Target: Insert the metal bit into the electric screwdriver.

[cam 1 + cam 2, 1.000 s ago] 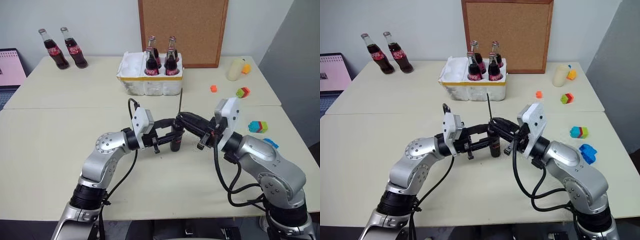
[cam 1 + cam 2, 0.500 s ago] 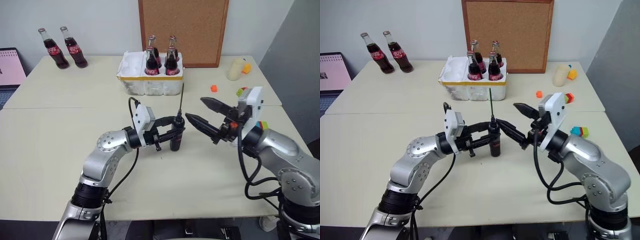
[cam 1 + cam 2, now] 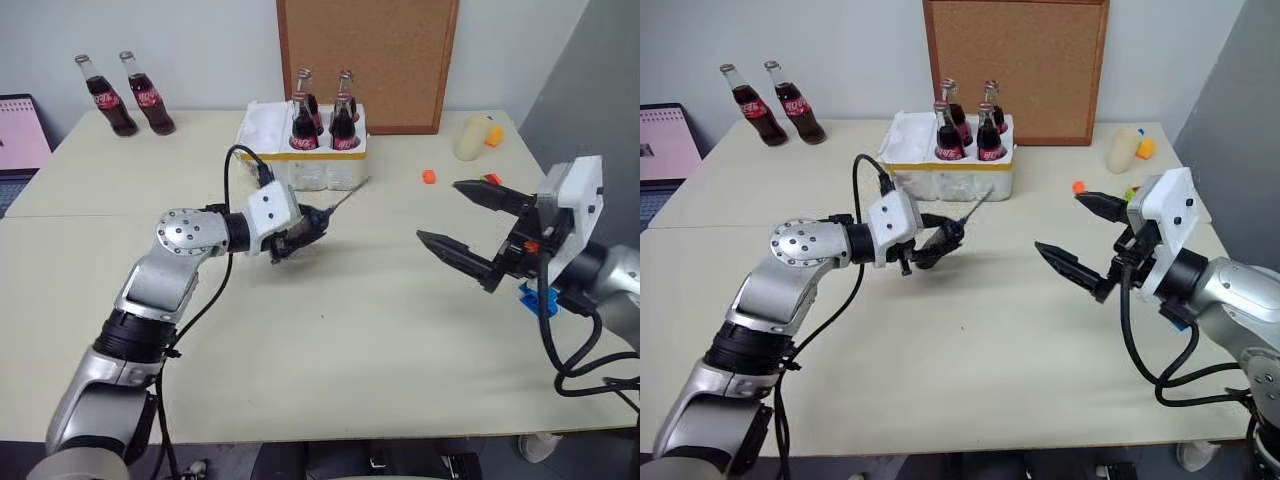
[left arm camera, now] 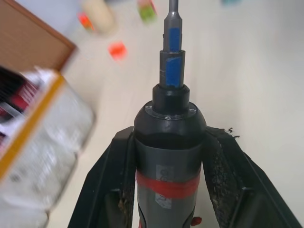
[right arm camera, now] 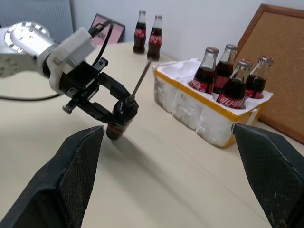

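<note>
The left gripper [image 3: 928, 243] clamps the slim dark red-banded electric screwdriver [image 5: 118, 118], thin grey metal bit [image 5: 141, 79] seated (apparently); the right gripper [image 3: 472, 222], spread wide, should keep clear.

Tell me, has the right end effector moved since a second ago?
Yes. The right end effector has pulled away from the electric screwdriver, out toward the table's right edge near the coloured blocks.
</note>
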Tool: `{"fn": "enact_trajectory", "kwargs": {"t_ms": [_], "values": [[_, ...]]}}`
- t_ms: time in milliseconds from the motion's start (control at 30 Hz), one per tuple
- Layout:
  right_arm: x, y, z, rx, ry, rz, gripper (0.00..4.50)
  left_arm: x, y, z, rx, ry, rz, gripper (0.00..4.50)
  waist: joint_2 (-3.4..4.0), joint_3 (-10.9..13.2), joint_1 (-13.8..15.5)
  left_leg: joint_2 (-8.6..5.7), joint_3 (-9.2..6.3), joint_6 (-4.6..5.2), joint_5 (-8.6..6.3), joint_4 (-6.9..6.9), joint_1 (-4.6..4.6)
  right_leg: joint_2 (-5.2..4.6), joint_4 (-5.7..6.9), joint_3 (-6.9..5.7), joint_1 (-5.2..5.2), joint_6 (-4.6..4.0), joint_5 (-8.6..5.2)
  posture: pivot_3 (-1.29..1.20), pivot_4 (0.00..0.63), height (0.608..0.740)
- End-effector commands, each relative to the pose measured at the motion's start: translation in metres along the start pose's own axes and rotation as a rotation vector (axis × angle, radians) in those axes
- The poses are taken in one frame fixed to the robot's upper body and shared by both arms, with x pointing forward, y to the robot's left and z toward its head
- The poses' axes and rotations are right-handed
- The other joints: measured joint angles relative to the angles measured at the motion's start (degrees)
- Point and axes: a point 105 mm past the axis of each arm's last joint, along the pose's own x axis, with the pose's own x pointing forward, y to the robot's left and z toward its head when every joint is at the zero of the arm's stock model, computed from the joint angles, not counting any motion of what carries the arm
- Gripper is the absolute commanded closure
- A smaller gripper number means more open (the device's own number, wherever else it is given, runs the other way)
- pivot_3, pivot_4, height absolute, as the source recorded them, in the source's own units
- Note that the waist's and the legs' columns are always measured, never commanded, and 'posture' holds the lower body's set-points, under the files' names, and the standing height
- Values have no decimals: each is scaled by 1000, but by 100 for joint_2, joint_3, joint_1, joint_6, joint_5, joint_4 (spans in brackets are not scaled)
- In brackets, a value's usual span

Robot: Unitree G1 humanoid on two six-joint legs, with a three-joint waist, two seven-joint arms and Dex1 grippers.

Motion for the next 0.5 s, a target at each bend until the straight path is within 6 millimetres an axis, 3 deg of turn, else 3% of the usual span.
{"fn": "enact_trajectory", "kwargs": {"t_ms": [33, 267, 500], "values": [[-10, 18, -4, -110, 131, 112, 0, 10, -21, -27, 168, 178, -277, 2864, 1, -1, 20, -4, 1, 0, 0, -2, -1, 7, -5, -2, 1, 0, 0, 0, 150, 740], [-20, 33, -41, -122, 373, 206, 0, 28, -42, -52, 270, 282, -569, 2865, -3, 0, -78, 4, 34, 2, -1, -2, 9, 7, 6, 30, 6, 0, 0, 0, 150, 740], [-19, 35, -49, -130, 398, 203, 0, 41, -39, -59, 301, 328, -608, 2865, -4, 0, -135, 18, 18, 2, -1, -1, 14, 50, 24, 28, 4, 0, 0, 0, 150, 740]]}}
